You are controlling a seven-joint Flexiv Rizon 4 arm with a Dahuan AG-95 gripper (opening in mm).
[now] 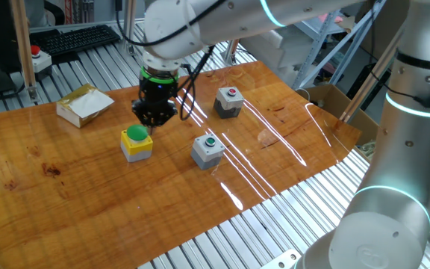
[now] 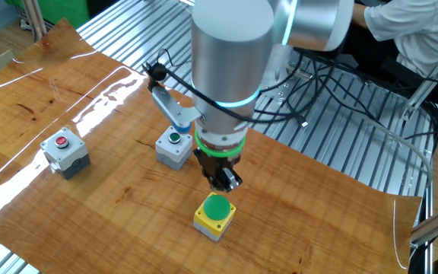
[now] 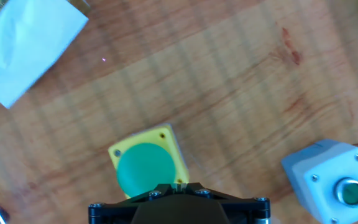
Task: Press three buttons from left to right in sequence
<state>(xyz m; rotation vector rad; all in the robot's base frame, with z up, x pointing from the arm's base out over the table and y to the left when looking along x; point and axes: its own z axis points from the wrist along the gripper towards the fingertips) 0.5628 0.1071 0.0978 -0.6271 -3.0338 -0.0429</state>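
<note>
Shut claw just above yellow button box, pointing down

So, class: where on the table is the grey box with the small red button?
In one fixed view the grey box with the red button sits toward the table's far right, behind the grey green-button box, apart from it.

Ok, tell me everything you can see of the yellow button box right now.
The yellow button box is a small cube, seemingly plastic, with a large green dome cap and screw holes at its top corners. It sits upright on the wooden tabletop, leftmost of the three. The shut gripper hangs just above it; contact isn't discernible.
</note>
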